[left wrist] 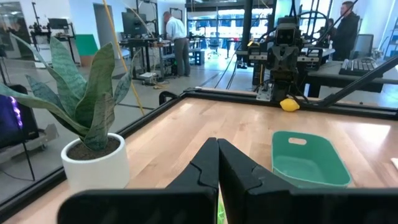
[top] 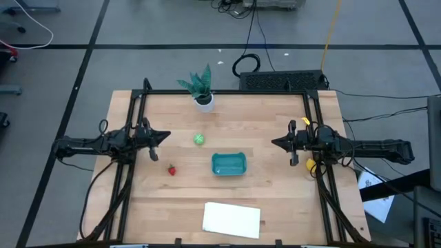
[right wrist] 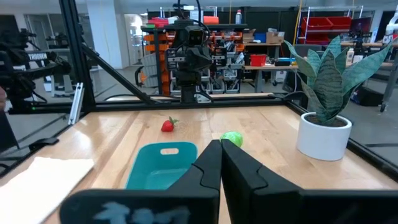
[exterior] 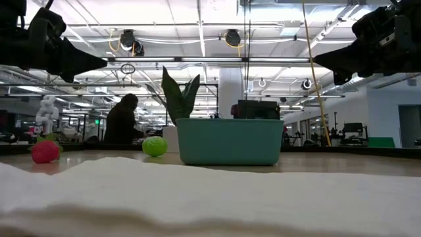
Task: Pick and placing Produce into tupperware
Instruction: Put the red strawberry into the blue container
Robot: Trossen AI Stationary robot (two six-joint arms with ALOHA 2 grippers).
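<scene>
The teal tupperware [top: 228,164] sits on the table's middle, nothing visible inside it. A round green piece [top: 198,140] lies left of it toward the far side, and a red strawberry-like piece [top: 171,169] lies to its left. A yellow lemon-like piece [top: 311,166] rests at the right edge under the right arm. My left gripper [top: 167,136] hangs shut above the table's left side, pointing level toward the middle. My right gripper [top: 273,143] hangs shut above the right side, facing it. Both hold nothing.
A potted green plant [top: 201,88] in a white pot stands at the far edge. A flat white sheet [top: 232,219] lies at the near edge. A black frame [top: 220,93] borders the table. People stand in the room beyond.
</scene>
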